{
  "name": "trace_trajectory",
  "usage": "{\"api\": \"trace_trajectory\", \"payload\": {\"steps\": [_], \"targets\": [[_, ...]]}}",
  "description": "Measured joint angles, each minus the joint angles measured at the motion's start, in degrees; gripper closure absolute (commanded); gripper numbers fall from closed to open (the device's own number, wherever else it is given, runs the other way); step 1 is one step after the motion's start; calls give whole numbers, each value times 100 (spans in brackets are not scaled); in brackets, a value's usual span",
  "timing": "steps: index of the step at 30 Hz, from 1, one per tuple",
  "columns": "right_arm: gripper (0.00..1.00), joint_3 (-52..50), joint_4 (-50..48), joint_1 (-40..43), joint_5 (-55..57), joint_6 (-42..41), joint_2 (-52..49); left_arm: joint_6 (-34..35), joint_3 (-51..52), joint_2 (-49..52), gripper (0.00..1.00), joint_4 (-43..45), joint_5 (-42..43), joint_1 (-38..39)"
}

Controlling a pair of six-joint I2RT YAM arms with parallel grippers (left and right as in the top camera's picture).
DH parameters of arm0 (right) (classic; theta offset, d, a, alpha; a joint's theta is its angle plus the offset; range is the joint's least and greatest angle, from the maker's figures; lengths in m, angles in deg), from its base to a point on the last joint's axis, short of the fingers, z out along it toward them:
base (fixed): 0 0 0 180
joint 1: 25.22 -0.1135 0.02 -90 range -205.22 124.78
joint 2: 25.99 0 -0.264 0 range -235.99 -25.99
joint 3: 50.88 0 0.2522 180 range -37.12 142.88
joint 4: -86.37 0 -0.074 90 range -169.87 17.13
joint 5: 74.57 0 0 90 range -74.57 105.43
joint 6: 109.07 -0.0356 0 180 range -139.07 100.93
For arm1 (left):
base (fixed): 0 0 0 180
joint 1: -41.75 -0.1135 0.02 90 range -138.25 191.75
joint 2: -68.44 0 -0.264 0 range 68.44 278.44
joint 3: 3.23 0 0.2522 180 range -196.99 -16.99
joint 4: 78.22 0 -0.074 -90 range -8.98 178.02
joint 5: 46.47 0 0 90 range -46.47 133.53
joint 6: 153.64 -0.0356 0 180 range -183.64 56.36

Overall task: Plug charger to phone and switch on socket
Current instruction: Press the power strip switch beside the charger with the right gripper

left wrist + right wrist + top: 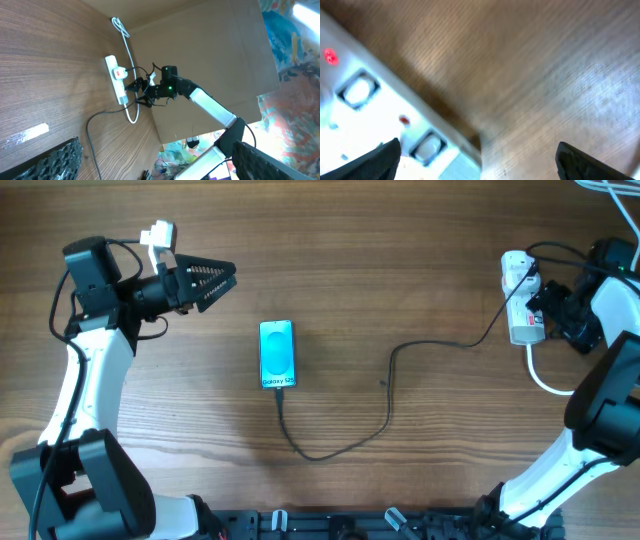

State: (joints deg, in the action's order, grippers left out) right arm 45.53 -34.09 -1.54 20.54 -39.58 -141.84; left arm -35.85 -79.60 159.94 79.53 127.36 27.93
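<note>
The phone (pixel 277 354) lies flat mid-table, its blue screen up. The thin black charger cable (pixel 388 385) runs from the phone's lower edge, loops toward the front, then goes right to the white socket strip (pixel 519 300) at the far right. My right gripper (pixel 541 302) is open and hovers right next to the strip. In the right wrist view, the strip (pixel 370 115), with its red marks, sits under the left finger of the open jaws (pixel 480 165). My left gripper (pixel 215 278) is open and empty, raised at the far left. Its wrist view (pixel 160 165) shows the strip (pixel 116 80) and the cable (pixel 90 135).
The strip's thick white cord (pixel 540 375) curls toward the front on the right. The same white cord (pixel 622 210) runs off the top right corner. A cardboard wall (pixel 210 55) stands beyond the table's right edge.
</note>
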Motion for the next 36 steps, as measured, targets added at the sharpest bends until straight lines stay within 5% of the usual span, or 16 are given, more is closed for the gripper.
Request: {"api": "trace_trajectory", "payload": {"steps": [9, 36], "targets": [[0, 2, 234, -61, -649, 1141, 437, 0, 0, 0, 0, 0, 0, 0], [0, 2, -863, -61, -546, 1207, 439, 0, 0, 0, 0, 0, 0, 0]]}}
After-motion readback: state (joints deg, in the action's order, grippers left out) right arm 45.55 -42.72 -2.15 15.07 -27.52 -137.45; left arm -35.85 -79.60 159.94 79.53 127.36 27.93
